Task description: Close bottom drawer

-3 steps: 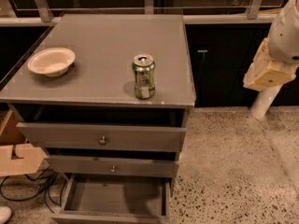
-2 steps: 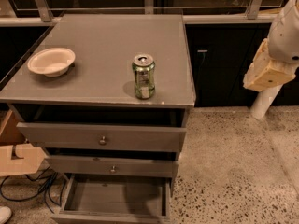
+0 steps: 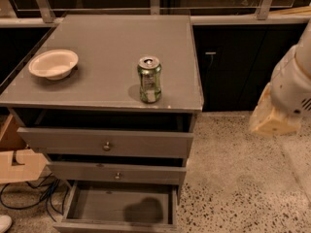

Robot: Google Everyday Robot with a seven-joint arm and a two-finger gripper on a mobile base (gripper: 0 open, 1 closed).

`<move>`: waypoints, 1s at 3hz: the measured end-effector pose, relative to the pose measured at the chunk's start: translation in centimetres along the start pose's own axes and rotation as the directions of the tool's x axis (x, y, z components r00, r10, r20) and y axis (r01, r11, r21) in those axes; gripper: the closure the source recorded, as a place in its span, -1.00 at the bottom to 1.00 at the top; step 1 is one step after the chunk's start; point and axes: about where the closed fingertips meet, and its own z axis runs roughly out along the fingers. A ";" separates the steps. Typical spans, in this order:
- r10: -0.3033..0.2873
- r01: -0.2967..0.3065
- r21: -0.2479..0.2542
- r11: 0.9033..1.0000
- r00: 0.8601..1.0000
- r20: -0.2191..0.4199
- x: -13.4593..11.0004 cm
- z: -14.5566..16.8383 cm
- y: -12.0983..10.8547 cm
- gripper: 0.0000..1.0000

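Observation:
The bottom drawer (image 3: 97, 204) is the lowest drawer of the grey cabinet (image 3: 107, 89). It is pulled far out, its tray is empty, and its front panel sits at the picture's bottom edge. Its knob is out of view. My arm comes in from the right edge. My gripper (image 3: 271, 116), with a tan part showing, hangs to the right of the cabinet at about top-drawer height. It is well apart from the bottom drawer and touches nothing.
The top drawer (image 3: 104, 142) and middle drawer (image 3: 116, 174) stand slightly open. A green can (image 3: 149, 79) and a white bowl (image 3: 53, 63) sit on the cabinet top. A cardboard box (image 3: 17, 164) and cables (image 3: 36, 198) lie at the left. Speckled floor (image 3: 243, 188) spreads right.
My arm has moved down and slightly left, closer to the cabinet's right side. The drawers, can and bowl have not moved.

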 end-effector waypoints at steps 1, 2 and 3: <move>0.004 -0.006 -0.086 0.996 1.000 -0.019 0.6 3.6 4.0 1.00; 0.005 -0.009 -0.113 0.994 0.999 -0.034 1.1 4.7 4.8 1.00; 0.005 -0.009 -0.113 0.994 0.999 -0.034 1.1 4.7 4.8 1.00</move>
